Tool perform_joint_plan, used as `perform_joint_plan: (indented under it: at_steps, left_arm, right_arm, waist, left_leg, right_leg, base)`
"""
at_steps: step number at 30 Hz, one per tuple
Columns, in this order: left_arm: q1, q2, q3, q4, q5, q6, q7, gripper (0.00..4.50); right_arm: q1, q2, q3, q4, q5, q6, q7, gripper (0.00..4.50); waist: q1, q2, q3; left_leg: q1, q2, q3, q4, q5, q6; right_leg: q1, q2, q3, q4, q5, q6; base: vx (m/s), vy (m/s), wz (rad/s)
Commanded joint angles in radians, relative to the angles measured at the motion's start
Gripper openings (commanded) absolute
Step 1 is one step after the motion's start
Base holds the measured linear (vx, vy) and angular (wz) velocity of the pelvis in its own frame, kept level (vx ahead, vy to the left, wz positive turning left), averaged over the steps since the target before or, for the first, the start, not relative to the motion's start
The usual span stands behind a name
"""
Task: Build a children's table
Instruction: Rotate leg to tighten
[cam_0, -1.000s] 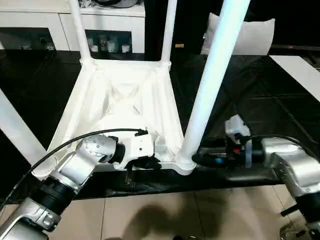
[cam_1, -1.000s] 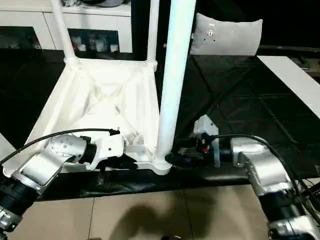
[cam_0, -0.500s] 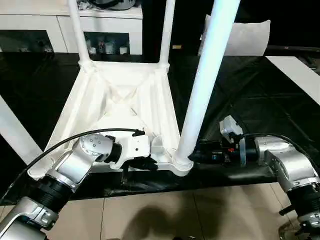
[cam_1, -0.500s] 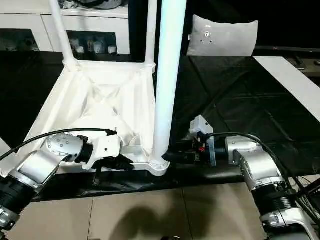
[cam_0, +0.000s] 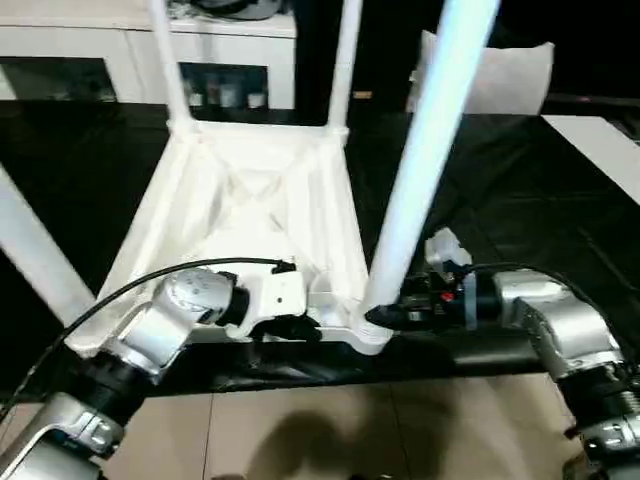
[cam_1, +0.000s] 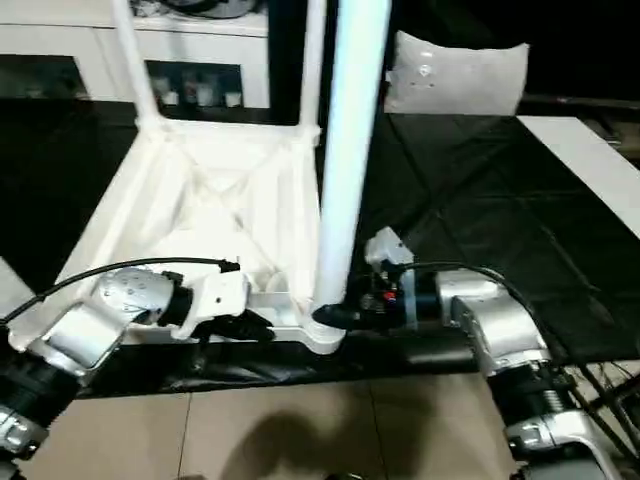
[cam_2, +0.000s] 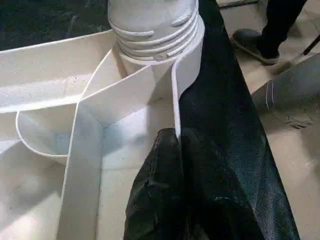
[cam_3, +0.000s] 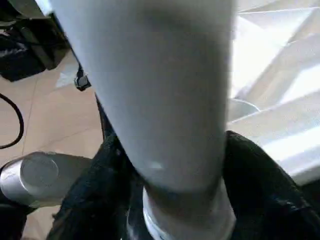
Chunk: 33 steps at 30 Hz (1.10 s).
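Note:
The children's table lies upside down: its white ribbed tabletop (cam_0: 250, 190) rests on the black-covered work table (cam_0: 520, 200). Two legs (cam_0: 170, 60) stand in the far corners, one leg (cam_0: 35, 260) rises at the near left, and a thick leg (cam_0: 420, 170) stands in the near-right socket (cam_2: 155, 30). My left gripper (cam_0: 300, 328) is shut on the tabletop's thin near rim (cam_2: 175, 100), beside that socket. My right gripper (cam_0: 380, 317) reaches in from the right at the leg's foot. Its black fingers (cam_3: 250, 170) lie against both sides of the leg (cam_3: 160, 90).
A white cabinet with glass doors (cam_0: 80, 60) stands behind the work table, and a pale cushion (cam_0: 510, 75) lies at the back right. A white board (cam_0: 600, 140) runs along the right edge. Tiled floor (cam_0: 300, 430) begins below the table's near edge; a person's shoe (cam_2: 255, 42) stands there.
My right gripper has pushed in closer around the foot of the near-right leg. The left gripper keeps its hold on the rim. The camera has shifted a little.

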Motion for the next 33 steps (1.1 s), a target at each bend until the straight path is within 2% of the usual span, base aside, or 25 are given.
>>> perform_joint_plan:
  at_steps: [1,9,14,15,16,17,18,19,20,21,22,23,24,25,26,27,28,29,30,32,33]
  left_arm:
    - [0.001,-0.004,-0.041,0.012,0.024,-0.008,-0.013,0.0]
    - [0.006,-0.009,-0.033,0.015,0.021,-0.001,-0.025,0.0]
    - [0.016,-0.028,-0.011,-0.018,-0.012,0.094,-0.013,0.0]
    - [0.014,-0.044,-0.001,-0.028,-0.017,0.138,0.012,0.0]
    - [0.014,-0.044,-0.001,-0.028,-0.017,0.138,0.012,0.0]
    - [0.006,-0.086,0.024,-0.035,-0.025,0.202,0.076,0.0]
    - [0.0,-0.109,0.036,-0.035,-0.026,0.234,0.111,0.0]
    - [0.0,-0.109,0.036,-0.035,-0.026,0.234,0.111,0.0]
    - [-0.009,-0.138,0.049,-0.028,-0.022,0.261,0.154,0.0]
    - [-0.023,-0.184,0.066,-0.009,-0.019,0.299,0.217,0.0]
    - [-0.027,-0.195,0.07,-0.004,-0.018,0.309,0.233,0.0]
    - [-0.048,-0.253,0.091,0.03,-0.008,0.345,0.316,0.0]
    - [-0.064,-0.288,0.102,0.06,0.0,0.353,0.369,0.0]
    - [-0.086,-0.331,0.109,0.1,0.015,0.351,0.43,0.0]
    - [-0.094,-0.347,0.109,0.116,0.023,0.344,0.453,0.0]
    - [-0.096,-0.352,0.109,0.117,0.027,0.346,0.459,0.0]
    - [-0.098,-0.354,0.099,0.12,0.036,0.34,0.457,0.0]
    - [-0.098,-0.356,0.091,0.119,0.046,0.337,0.454,0.0]
    - [-0.098,-0.354,0.082,0.117,0.052,0.325,0.446,0.0]
    - [-0.091,-0.34,0.066,0.113,0.058,0.287,0.412,0.0]
    - [-0.086,-0.326,0.056,0.113,0.061,0.258,0.385,0.0]
  right_arm:
    - [-0.006,-0.007,0.001,-0.012,-0.001,-0.005,0.012,2.56]
    - [0.007,-0.007,-0.01,-0.034,0.043,0.051,0.035,2.1]
    - [0.032,0.034,-0.025,-0.094,0.06,0.151,-0.073,2.08]
    - [0.03,0.064,-0.034,-0.091,0.035,0.154,-0.151,2.08]
    - [0.03,0.064,-0.034,-0.091,0.035,0.154,-0.151,2.08]
    - [0.02,0.116,-0.055,-0.078,0.001,0.178,-0.284,2.08]
    - [0.013,0.146,-0.072,-0.069,-0.012,0.191,-0.357,2.08]
    - [0.013,0.146,-0.072,-0.069,-0.012,0.191,-0.357,2.08]
    - [0.002,0.184,-0.101,-0.057,-0.016,0.222,-0.443,2.07]
    - [-0.01,0.226,-0.122,-0.044,-0.044,0.232,-0.549,2.07]
    - [-0.012,0.236,-0.127,-0.04,-0.052,0.234,-0.575,2.07]
    - [-0.023,0.285,-0.152,-0.034,-0.075,0.248,-0.687,2.07]
    - [-0.028,0.313,-0.166,-0.032,-0.082,0.247,-0.742,2.07]
    - [-0.031,0.351,-0.188,-0.028,-0.064,0.228,-0.79,2.07]
    - [-0.032,0.363,-0.192,-0.026,-0.054,0.213,-0.795,2.07]
    - [-0.03,0.368,-0.194,-0.029,-0.052,0.21,-0.796,2.4]
    - [-0.025,0.371,-0.195,-0.034,-0.053,0.198,-0.795,2.6]
    - [-0.02,0.374,-0.196,-0.044,-0.056,0.191,-0.796,2.74]
    - [-0.007,0.368,-0.189,-0.06,-0.058,0.182,-0.778,2.74]
    - [0.018,0.341,-0.177,-0.09,-0.062,0.156,-0.729,2.92]
    - [0.033,0.319,-0.177,-0.103,-0.061,0.133,-0.694,3.03]
  waist:
    - [-0.002,0.006,-0.068]
    - [-0.002,0.005,-0.067]
    - [-0.003,0.008,-0.066]
    - [-0.007,0.009,-0.062]
    - [-0.007,0.009,-0.062]
    - [-0.016,0.008,-0.054]
    - [-0.024,0.009,-0.052]
    - [-0.028,0.009,-0.053]
    - [-0.034,0.009,-0.054]
    - [-0.047,0.012,-0.053]
    - [-0.054,0.018,-0.052]
    - [-0.08,0.032,-0.054]
    - [-0.08,0.043,-0.058]
    - [-0.088,0.046,-0.063]
    - [-0.088,0.05,-0.06]
    - [-0.088,0.036,-0.055]
    - [-0.092,0.023,-0.055]
    - [-0.084,0.021,-0.057]
    - [-0.082,0.029,-0.061]
    - [-0.075,0.031,-0.065]
    - [-0.07,0.031,-0.068]
  left_leg:
    - [-0.018,0.02,0.007,-0.07,-0.111,0.056]
    - [-0.017,0.018,0.009,-0.069,-0.108,0.056]
    - [-0.019,0.019,0.008,-0.072,-0.105,0.046]
    - [-0.016,0.015,0.009,-0.071,-0.131,0.035]
    - [-0.016,0.015,0.009,-0.071,-0.131,0.035]
    - [-0.014,0.006,0.01,-0.067,-0.182,0.022]
    - [-0.005,0.001,0.008,-0.061,-0.215,0.012]
    - [-0.003,-0.004,0.007,-0.057,-0.228,0.013]
    - [-0.002,-0.006,0.005,-0.054,-0.239,0.015]
    - [-0.008,-0.006,0.0,-0.052,-0.253,0.019]
    - [-0.003,-0.003,0.0,-0.05,-0.269,0.019]
    - [-0.013,0.02,-0.015,-0.058,-0.321,0.019]
    - [-0.009,0.039,-0.021,-0.065,-0.344,0.022]
    - [-0.031,0.081,-0.041,-0.096,-0.391,0.033]
    - [-0.03,0.087,-0.042,-0.105,-0.411,0.033]
    - [0.004,0.049,-0.019,-0.084,-0.422,0.022]
    - [0.009,0.017,-0.008,-0.063,-0.384,0.019]
    - [-0.009,-0.006,0.002,-0.052,-0.272,0.042]
    - [-0.01,-0.005,0.001,-0.055,-0.25,0.046]
    - [-0.009,0.005,0.001,-0.064,-0.202,0.053]
    - [-0.013,0.012,0.0,-0.069,-0.173,0.059]
  right_leg:
    - [0.068,-0.059,0.058,-0.069,-0.411,-0.071]
    - [0.069,-0.059,0.059,-0.07,-0.414,-0.073]
    - [0.07,-0.059,0.06,-0.067,-0.401,-0.077]
    - [0.067,-0.059,0.055,-0.077,-0.459,-0.058]
    - [0.067,-0.059,0.055,-0.077,-0.459,-0.058]
    - [0.063,-0.057,0.043,-0.097,-0.567,-0.015]
    - [0.058,-0.057,0.029,-0.114,-0.638,0.025]
    - [0.057,-0.056,0.02,-0.123,-0.661,0.043]
    - [0.056,-0.055,0.013,-0.131,-0.676,0.059]
    - [0.061,-0.053,-0.002,-0.139,-0.685,0.083]
    - [0.059,-0.051,-0.009,-0.148,-0.688,0.088]
    - [0.083,-0.05,-0.04,-0.155,-0.645,0.101]
    - [0.093,-0.059,-0.039,-0.147,-0.602,0.086]
    - [0.123,-0.069,-0.015,-0.089,-0.466,0.055]
    - [0.119,-0.069,0.002,-0.076,-0.414,0.041]
    - [0.08,-0.076,0.004,-0.116,-0.476,0.023]
    - [0.069,-0.078,-0.008,-0.135,-0.55,0.03]
    - [0.079,-0.082,-0.02,-0.148,-0.634,0.061]
    - [0.081,-0.079,-0.02,-0.148,-0.62,0.066]
    - [0.078,-0.073,-0.008,-0.138,-0.531,0.044]
    - [0.081,-0.072,0.0,-0.125,-0.471,0.018]
  base:
    - [0.0,0.0,0.0]
    - [0.0,0.0,0.0]
    - [0.0,0.0,0.0]
    - [0.0,0.0,0.0]
    - [0.0,0.0,0.0]
    - [0.0,0.0,0.0]
    - [0.0,0.0,0.0]
    - [0.0,0.0,0.0]
    - [0.0,0.0,0.0]
    - [0.0,0.0,0.0]
    - [0.0,0.0,0.0]
    - [0.0,0.0,0.0]
    - [0.0,0.0,0.0]
    - [0.0,0.0,0.0]
    - [0.0,0.0,0.0]
    - [0.0,0.0,0.0]
    - [0.0,0.0,0.0]
    - [0.0,0.0,0.0]
    - [0.0,0.0,0.0]
    - [0.028,-0.011,0.04]
    - [0.055,-0.022,0.08]
